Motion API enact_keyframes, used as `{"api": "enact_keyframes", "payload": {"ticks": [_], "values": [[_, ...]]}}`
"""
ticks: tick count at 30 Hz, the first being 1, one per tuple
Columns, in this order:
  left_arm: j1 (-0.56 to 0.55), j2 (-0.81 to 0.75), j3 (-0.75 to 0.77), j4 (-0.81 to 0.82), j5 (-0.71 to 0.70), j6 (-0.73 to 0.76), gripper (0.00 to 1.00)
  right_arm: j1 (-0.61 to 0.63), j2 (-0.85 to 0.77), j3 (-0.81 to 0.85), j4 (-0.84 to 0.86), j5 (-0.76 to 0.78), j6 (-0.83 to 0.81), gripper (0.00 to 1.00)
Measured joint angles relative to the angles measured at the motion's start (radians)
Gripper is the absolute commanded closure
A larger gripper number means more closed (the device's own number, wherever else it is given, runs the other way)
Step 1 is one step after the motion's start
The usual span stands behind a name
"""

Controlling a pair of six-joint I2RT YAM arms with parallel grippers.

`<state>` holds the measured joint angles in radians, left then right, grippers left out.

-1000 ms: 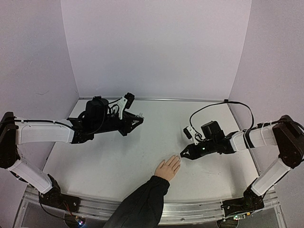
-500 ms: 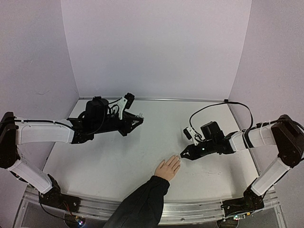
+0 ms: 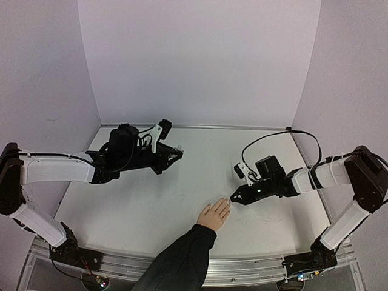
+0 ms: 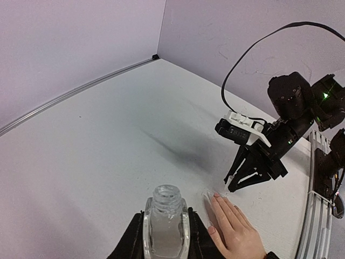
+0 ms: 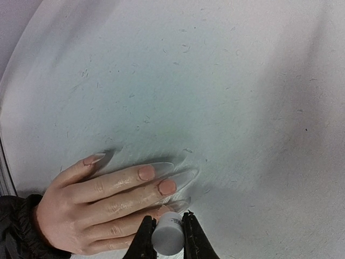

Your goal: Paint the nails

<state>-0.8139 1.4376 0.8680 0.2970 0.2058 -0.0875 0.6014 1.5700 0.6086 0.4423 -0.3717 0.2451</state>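
A light-skinned hand (image 3: 213,215) with a dark sleeve lies flat on the white table, fingers pointing to the far right. Its nails (image 5: 167,186) are pink with long clear tips. My right gripper (image 5: 166,217) is shut on a small white cap (image 5: 167,239), held right over the tip of the third finger, whose nail it partly hides. In the top view this gripper (image 3: 233,200) sits at the fingertips. My left gripper (image 4: 165,215) is shut on a small clear open-necked bottle (image 4: 165,232) and holds it upright at the back left (image 3: 176,151).
The right arm's black cable (image 3: 273,136) loops above the table at the right. The purple walls (image 3: 200,60) close the back and sides. The sleeve (image 3: 179,260) crosses the near table edge between the two arm bases.
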Motion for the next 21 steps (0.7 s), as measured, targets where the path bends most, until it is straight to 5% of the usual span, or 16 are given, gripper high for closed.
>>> {"api": "enact_keyframes", "payload": {"ticks": [21], "values": [[0.0, 0.0, 0.0, 0.0, 0.0, 0.0, 1.0, 0.0, 0.011, 0.011, 0.005, 0.025, 0.014, 1.0]]}}
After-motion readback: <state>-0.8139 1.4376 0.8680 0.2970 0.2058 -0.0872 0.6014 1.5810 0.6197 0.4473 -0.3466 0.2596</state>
